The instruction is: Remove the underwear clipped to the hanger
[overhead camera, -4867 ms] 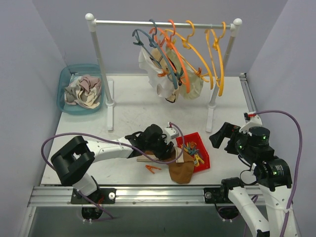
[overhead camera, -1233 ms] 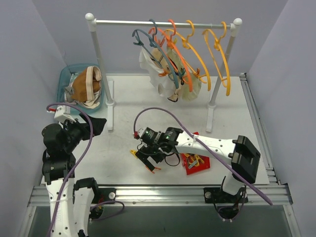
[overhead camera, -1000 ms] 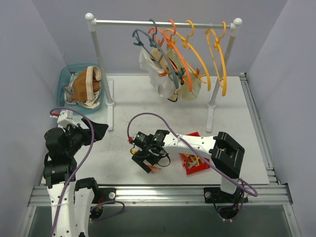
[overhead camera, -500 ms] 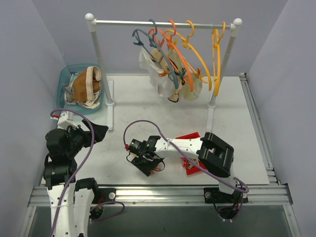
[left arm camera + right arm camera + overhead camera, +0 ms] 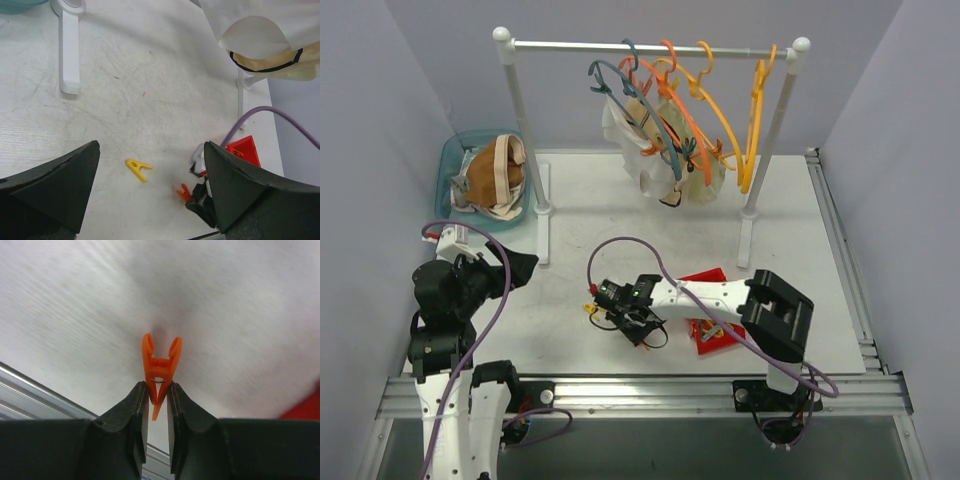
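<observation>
Off-white and beige underwear (image 5: 620, 130) hung bunched on the hangers (image 5: 672, 95) at the far rail (image 5: 570, 45), a dark-edged hem lowest. A brown pair (image 5: 485, 172) with a pale waistband lay atop others heaped in the far-left basket (image 5: 450, 160).

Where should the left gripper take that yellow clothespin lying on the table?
Come straight down on the yellow clothespin: it lies flat on the table, so only its side edges offer a hold. Set the open left gripper with a finger either side of the narrow end where its two legs join; the splayed end looks wider.
</observation>
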